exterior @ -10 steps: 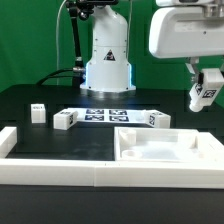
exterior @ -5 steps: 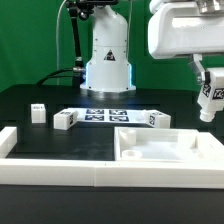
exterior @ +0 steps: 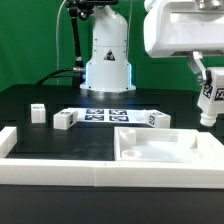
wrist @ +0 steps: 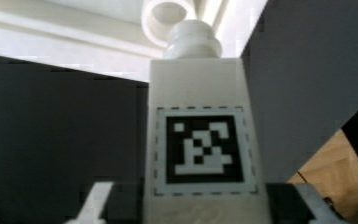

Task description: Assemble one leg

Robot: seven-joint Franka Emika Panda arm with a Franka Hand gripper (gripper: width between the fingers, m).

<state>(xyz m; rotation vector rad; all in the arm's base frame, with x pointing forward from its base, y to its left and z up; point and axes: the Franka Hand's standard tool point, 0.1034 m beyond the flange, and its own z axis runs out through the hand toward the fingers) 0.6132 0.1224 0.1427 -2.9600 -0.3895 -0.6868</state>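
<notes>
My gripper (exterior: 206, 82) is shut on a leg (exterior: 209, 98), a small white post with a black-and-white tag. It hangs nearly upright in the air at the exterior view's right, above the far right corner of the large white panel (exterior: 165, 150). In the wrist view the leg (wrist: 202, 120) fills the middle, tag facing the camera, with its round threaded peg (wrist: 188, 40) at the far end. The gripper (wrist: 202, 208) holds it between both fingers (wrist: 101, 205).
Three more white legs lie on the black table (exterior: 38, 113) (exterior: 65, 120) (exterior: 158, 119) around the marker board (exterior: 100, 113). A white U-shaped wall (exterior: 60, 172) runs along the front. The robot base (exterior: 107, 60) stands at the back.
The gripper has carried the leg toward the exterior view's right. The leg has turned from tilted to nearly upright.
</notes>
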